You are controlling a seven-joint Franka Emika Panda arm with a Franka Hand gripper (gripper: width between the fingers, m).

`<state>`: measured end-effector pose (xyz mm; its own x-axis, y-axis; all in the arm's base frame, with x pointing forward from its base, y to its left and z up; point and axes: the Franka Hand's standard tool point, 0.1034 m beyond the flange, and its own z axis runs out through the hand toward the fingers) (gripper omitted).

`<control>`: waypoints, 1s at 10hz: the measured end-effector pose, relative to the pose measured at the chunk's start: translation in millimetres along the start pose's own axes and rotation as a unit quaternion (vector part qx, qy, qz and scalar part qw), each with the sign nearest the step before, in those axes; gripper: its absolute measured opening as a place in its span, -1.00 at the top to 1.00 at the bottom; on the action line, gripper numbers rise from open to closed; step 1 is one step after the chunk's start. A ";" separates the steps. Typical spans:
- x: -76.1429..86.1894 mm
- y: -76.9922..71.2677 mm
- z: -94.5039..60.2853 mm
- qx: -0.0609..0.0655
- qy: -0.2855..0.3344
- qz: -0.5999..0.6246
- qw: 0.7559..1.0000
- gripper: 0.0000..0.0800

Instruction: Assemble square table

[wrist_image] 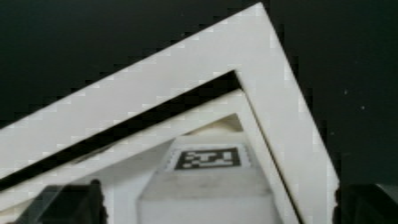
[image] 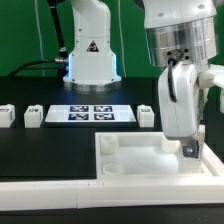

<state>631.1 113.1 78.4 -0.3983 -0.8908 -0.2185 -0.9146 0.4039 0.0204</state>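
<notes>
Shows tool [image: 189, 150] spread wide, gripping nothing, over the exterior view's right part of square table top [image: 135, 142]. Puts top flat on black table [image: 40, 150], leg blocks [image: 33, 116] behind, flanking marker board [image: 90, 113].

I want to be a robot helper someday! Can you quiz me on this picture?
1. How many tags are printed on the thin flat white marker board?
2. True or false: a small white tagged leg block stands to the exterior view's left of that board.
3. What does the robot's gripper hang over? A the marker board; B the large white plastic square table top with a raised rim; C a leg block.
Key: 1 four; 2 true; 3 B.
</notes>
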 end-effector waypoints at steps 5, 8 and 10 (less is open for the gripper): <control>-14.2 5.6 -29.9 0.012 -0.013 -0.022 1.000 -0.62; -14.2 6.0 -29.1 0.011 -0.013 -0.025 1.000 -0.62; -14.1 6.1 -28.7 0.011 -0.012 -0.026 1.000 -0.62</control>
<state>629.1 122.2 109.7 -0.3489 -0.9052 -0.2426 -0.9319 0.3626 -0.0127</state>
